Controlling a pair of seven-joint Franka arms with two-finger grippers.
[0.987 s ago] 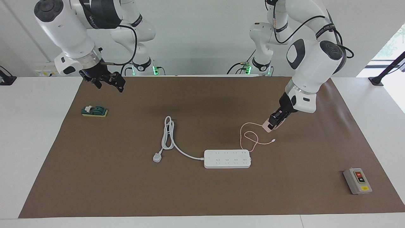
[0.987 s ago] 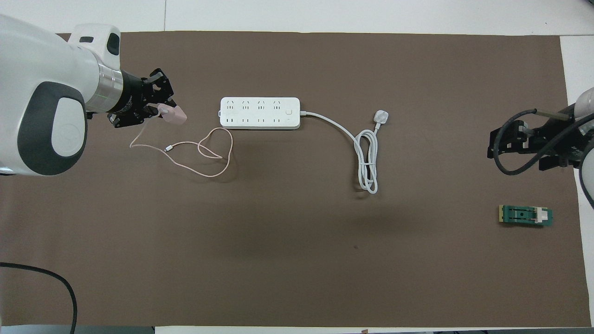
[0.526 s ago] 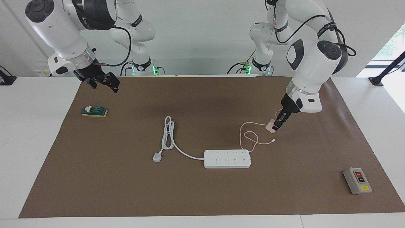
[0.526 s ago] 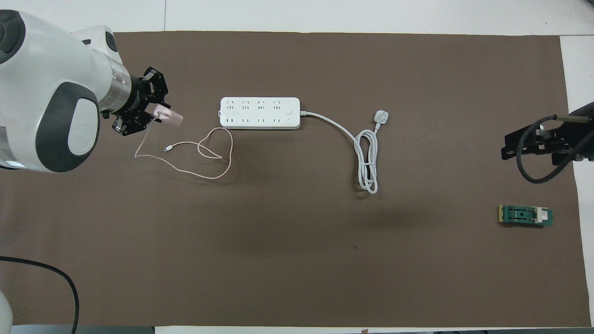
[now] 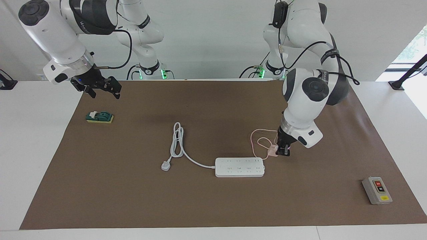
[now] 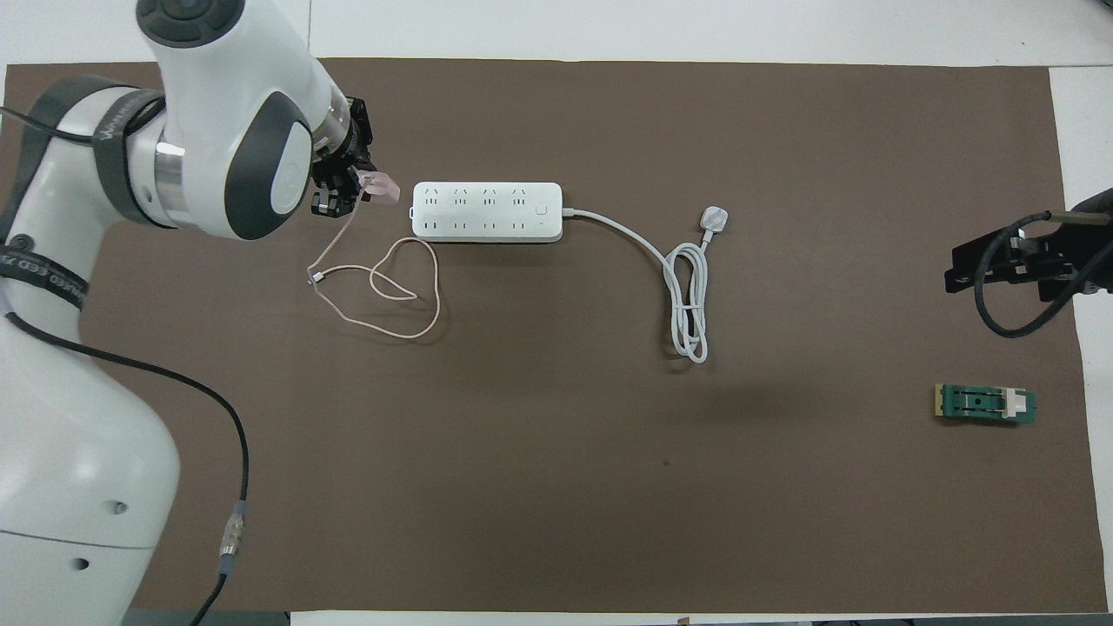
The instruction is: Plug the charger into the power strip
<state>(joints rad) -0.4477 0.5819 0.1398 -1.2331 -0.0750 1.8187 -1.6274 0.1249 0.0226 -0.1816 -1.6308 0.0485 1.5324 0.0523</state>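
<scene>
The charger (image 5: 273, 151) is clamped in the closed left hand (image 5: 283, 151), just beside the strip (image 5: 240, 167) at its end toward the left arm. Its pink cable (image 6: 383, 296) lies looped on the brown mat (image 5: 213, 200), nearer the robots than the strip. The right hand (image 5: 100, 87) waits with fingers fully spread and empty, raised above the mat's corner near a green block (image 5: 99, 117).

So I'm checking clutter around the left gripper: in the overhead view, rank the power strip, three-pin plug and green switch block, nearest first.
From the left gripper, shut on the charger:
1. Power strip, right beside it.
2. Three-pin plug, past the strip's cord end.
3. Green switch block, at the right arm's end.
</scene>
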